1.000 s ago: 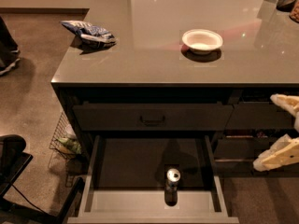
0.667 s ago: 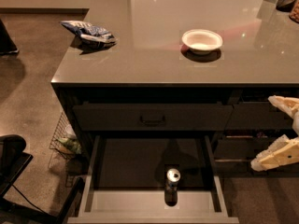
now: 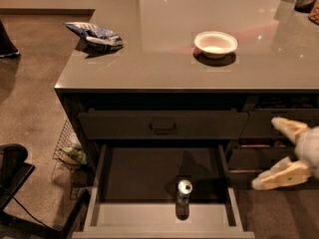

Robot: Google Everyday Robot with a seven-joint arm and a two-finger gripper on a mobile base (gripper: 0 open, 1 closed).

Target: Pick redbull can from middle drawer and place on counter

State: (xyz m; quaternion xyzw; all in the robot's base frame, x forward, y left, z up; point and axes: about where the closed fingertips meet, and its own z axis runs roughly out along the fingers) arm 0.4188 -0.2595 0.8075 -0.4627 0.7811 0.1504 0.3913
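Pincer (image 3: 264,152) well right of redbull can (image 3: 184,192)

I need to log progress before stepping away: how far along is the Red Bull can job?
Done: the middle drawer is pulled open. In hand: the pincer, open and empty, hangs right of the drawer, apart from the redbull can standing upright near its front. Left: grasp the can, lift it, set it on the counter.

Mottled brown floor (image 3: 30,108), wire basket (image 3: 64,146).

Dim; counter (image 3: 149,68) glare; claw (image 3: 264,153) lower right
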